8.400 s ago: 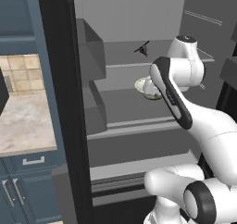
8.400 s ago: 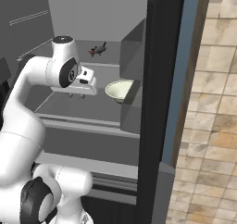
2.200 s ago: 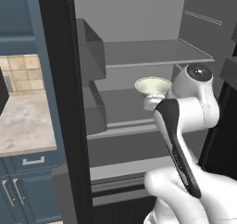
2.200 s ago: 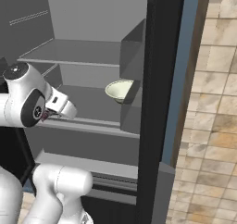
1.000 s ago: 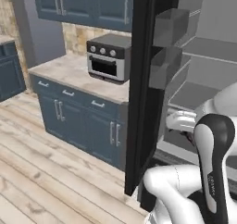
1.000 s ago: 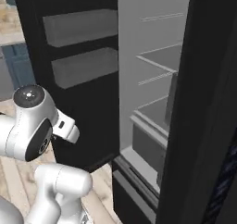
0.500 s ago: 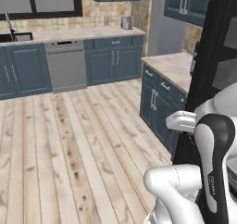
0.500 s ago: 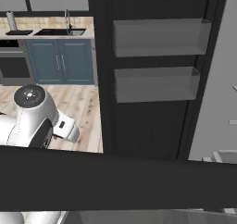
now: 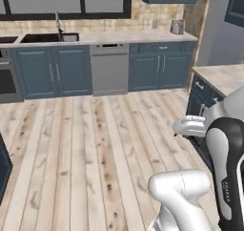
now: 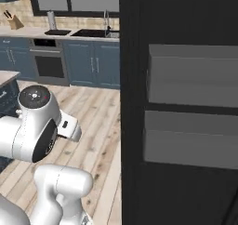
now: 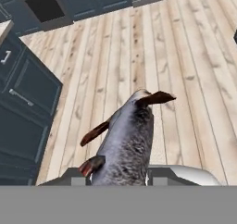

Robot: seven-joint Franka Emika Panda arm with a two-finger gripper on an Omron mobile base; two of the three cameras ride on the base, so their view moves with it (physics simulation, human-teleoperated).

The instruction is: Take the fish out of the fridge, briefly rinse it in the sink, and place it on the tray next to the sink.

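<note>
Clearly, the fish is pinched between the jaws of the gripper in the hand view; its grey speckled body rises from between the two finger tips, with brown fins at its side and a brown tail at its far end; pale plank floor is seen beneath it, and blue cabinets stand at the left. Across the kitchen, the sink is set into the counter under a chrome faucet in the left base view, well apart from the arm; the fridge door with its grey bins is seen close by in the right base view.
</note>
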